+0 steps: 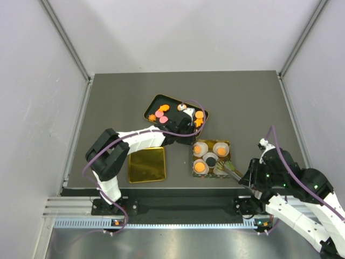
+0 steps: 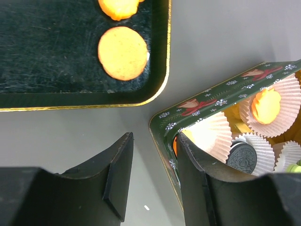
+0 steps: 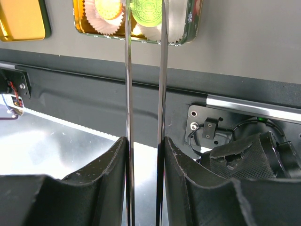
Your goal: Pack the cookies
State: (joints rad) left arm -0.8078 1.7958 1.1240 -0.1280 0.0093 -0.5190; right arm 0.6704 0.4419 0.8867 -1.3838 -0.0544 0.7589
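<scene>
Orange and pink cookies (image 1: 160, 116) lie on a black tray (image 1: 153, 102); an orange round one (image 2: 122, 52) shows in the left wrist view. A green Christmas tin (image 1: 195, 162) holds white paper cups with orange cookies (image 1: 200, 149), a black one (image 1: 210, 159) and a green one (image 1: 226, 164). My left gripper (image 1: 190, 132) (image 2: 155, 141) is part shut, straddling the tin's corner wall (image 2: 164, 134), one finger inside, one outside. My right gripper (image 1: 245, 177) (image 3: 145, 141) is shut on metal tongs (image 3: 128, 94), whose tips flank the green cookie (image 3: 146, 8).
A gold lid (image 1: 146, 164) lies on the table left of the tin, also in the right wrist view (image 3: 21, 19). The arm mounting rail (image 1: 178, 208) runs along the near edge. White walls enclose the table on three sides.
</scene>
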